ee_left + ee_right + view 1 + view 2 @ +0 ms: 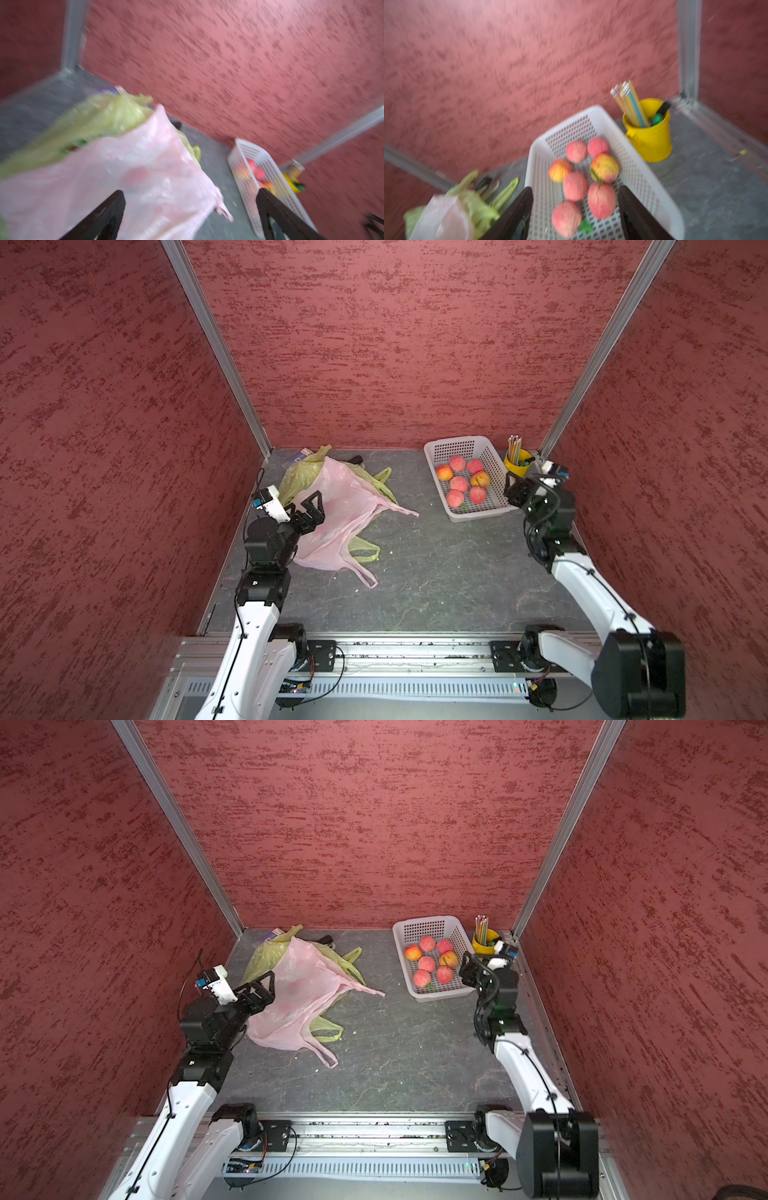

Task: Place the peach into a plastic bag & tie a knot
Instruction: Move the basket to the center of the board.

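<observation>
Seven peaches [459,483] sit loose in a white basket [457,443] at the back of a dark grey surface [436,572], none of them gripped. The right hand [513,489] hangs just over the basket's rim on the right arm's side. In the blurred right wrist view, the right hand [576,189] has its fingers apart, with the fruit showing between them and a gap on either side. A yellow cup [517,464] of pencils [514,448] stands just beside the basket's far corner. Well apart from the basket, toward the left arm's side, a pink plastic bag [336,506] lies crumpled and flat on top of a green bag [299,477], with its handles trailing toward the basket and toward the arms' mounting rail. The left hand [313,508] hovers over the pink bag's edge farthest from the basket, its fingers spread wide and closed on nothing, as the left wrist view [190,192] also shows. A faint reddish patch shows through the pink film in a top view [295,986], but what it is cannot be told.
</observation>
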You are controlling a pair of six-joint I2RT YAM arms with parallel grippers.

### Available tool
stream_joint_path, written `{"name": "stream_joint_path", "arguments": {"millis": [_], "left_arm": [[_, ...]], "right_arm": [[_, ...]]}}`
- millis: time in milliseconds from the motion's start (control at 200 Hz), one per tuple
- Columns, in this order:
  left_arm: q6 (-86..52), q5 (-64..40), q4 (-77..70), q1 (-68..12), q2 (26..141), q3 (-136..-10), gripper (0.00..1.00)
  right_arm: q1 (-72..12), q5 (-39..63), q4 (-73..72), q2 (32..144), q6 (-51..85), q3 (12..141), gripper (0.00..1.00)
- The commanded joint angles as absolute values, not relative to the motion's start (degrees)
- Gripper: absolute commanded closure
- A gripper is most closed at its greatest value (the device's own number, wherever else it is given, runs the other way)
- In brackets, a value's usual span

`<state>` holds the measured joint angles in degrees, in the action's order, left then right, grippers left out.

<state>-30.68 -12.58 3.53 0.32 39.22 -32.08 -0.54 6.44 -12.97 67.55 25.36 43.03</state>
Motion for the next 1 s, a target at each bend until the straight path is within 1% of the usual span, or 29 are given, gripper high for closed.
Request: {"name": "stream_joint_path", "arguments": {"millis": [0, 45, 95, 240, 356, 516, 621, 816, 997], "left_arm": [[-39.02, -30.34, 16.67, -2.59, 39.21, -32.42, 0.09], [-39.66, -30.95, 18.43, -5.53, 38.81, -32.21, 0.11], [-39.43, -28.13, 21.1, -10.15, 38.34, -32.25, 0.11], [-36.52, -14.99, 28.99, -23.44, 39.05, -34.69, 0.11], [-34.31, -8.78, 31.42, -29.17, 41.77, -36.65, 0.11], [-30.69, -5.19, 36.08, -29.88, 46.78, -41.31, 0.11], [-28.35, -1.08, 39.6, -29.82, 49.45, -45.02, 0.11], [-24.08, 5.31, 44.41, -29.87, 55.04, -50.79, 0.12], [-20.64, 9.03, 46.04, -30.27, 61.25, -54.01, 0.12]], "right_arm": [[-2.86, 13.86, 5.47, 74.52, 26.6, 50.63, 0.36], [-3.69, 12.42, 7.92, 77.32, 26.09, 53.49, 0.36], [-4.53, 11.68, 10.06, 80.19, 25.44, 56.21, 0.35], [-7.91, 9.01, 15.35, 88.82, 23.05, 61.9, 0.36], [-10.45, 6.36, 17.08, 93.52, 21.26, 64.04, 0.37], [-11.67, 4.27, 18.64, 96.86, 20.02, 65.39, 0.43], [-11.84, 3.35, 19.29, 96.88, 19.64, 64.25, 0.45], [-13.21, 3.45, 20.17, 92.63, 19.26, 59.02, 0.47], [-15.08, 3.69, 21.11, 87.01, 20.75, 53.33, 0.47]]}}
